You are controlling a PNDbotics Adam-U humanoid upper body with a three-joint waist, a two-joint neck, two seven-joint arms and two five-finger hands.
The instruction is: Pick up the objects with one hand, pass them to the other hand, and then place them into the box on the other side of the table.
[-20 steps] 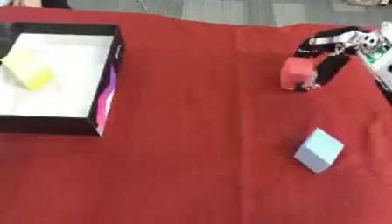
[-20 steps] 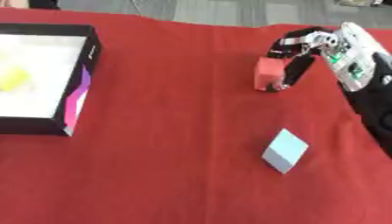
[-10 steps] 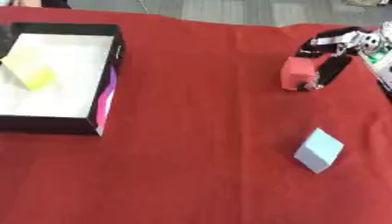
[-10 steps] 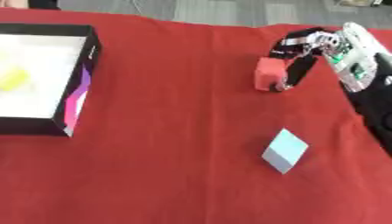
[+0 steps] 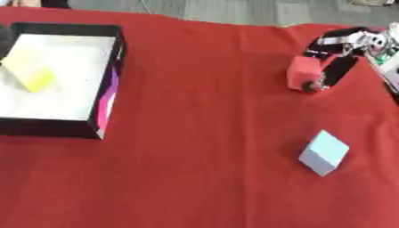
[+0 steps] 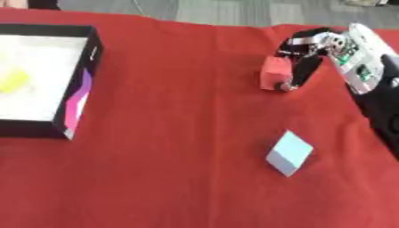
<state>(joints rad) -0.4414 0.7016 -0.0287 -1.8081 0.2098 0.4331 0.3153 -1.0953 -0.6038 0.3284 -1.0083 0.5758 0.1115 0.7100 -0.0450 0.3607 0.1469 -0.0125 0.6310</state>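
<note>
One red block (image 5: 302,74) sits pinched in my right hand (image 6: 311,49) at upper right; pale blue block (image 5: 323,152) lies below, box (image 5: 107,84) far left.

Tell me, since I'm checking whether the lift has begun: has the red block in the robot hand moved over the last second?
No. The red block sits in the same spot relative to the light blue cube and the black box, with the right robot hand curled round it.

The table (image 5: 195,133) is covered edge to edge with a plain red cloth (image 6: 171,178), evenly lit. Beyond its far edge runs a strip of grey floor (image 5: 234,11). A thin dark cable (image 6: 137,6) lies on that floor near the table's edge.
</note>
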